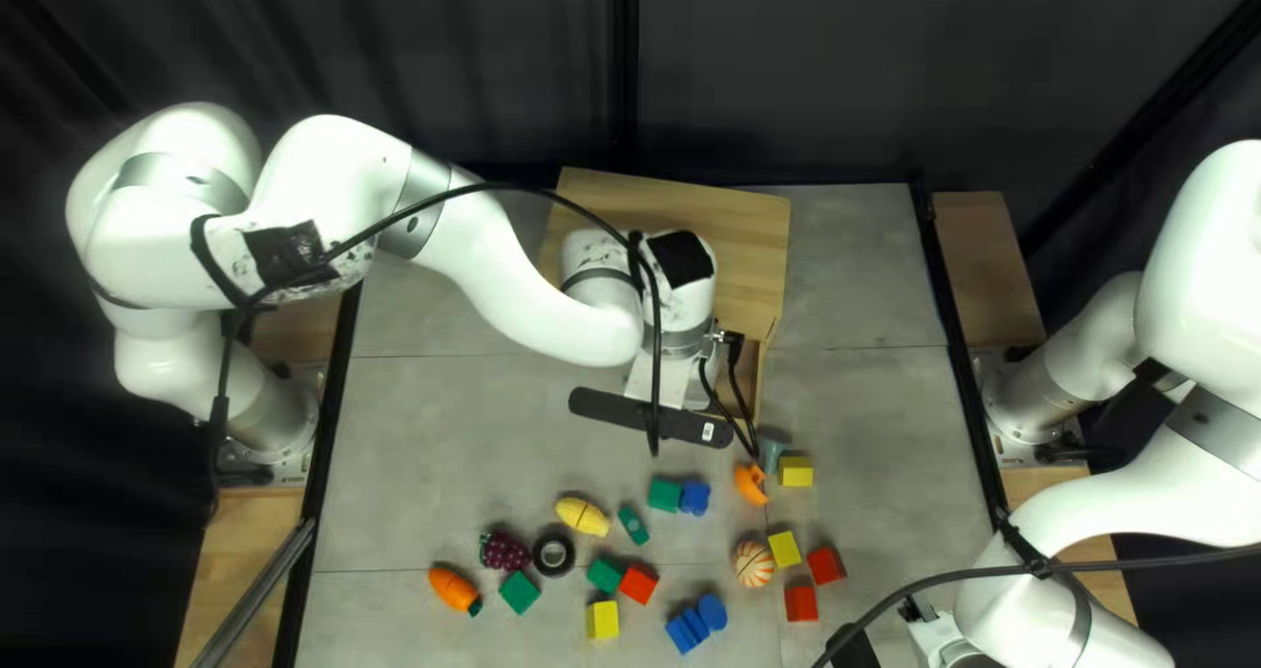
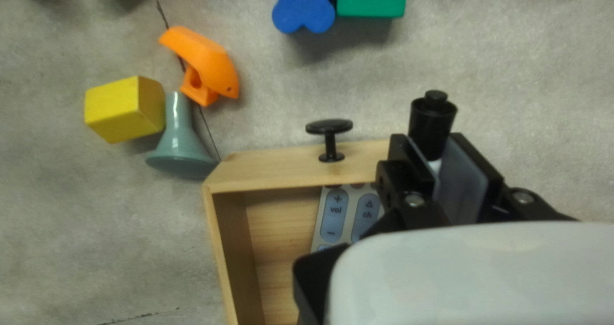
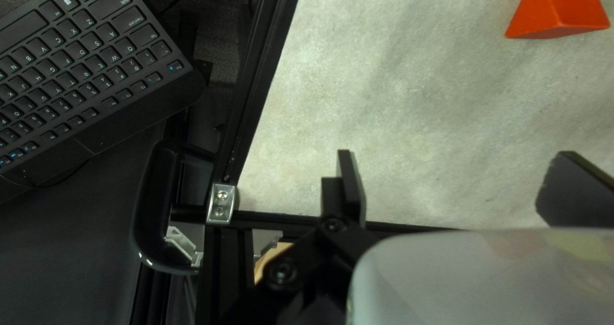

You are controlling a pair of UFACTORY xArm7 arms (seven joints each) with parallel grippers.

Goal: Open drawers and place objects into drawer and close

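Our left gripper (image 2: 428,147) is clamped on a black-capped object (image 2: 433,117) at the open drawer's (image 2: 275,170) front edge; the remote (image 2: 334,215) lies inside. We should move it past that edge, clear of the knob (image 2: 329,127), and release low. Our right gripper (image 3: 459,155) waits spread above the table's (image 3: 396,76) corner.

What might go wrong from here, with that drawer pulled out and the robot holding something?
The left end effector grips a black-capped item near its cap, so it might slip or tilt. The item appears just beyond the front of the open drawer; released there, it could miss. A remote already lies inside, so a drop could land on it. The grey flared piece by the drawer's front corner might get knocked.
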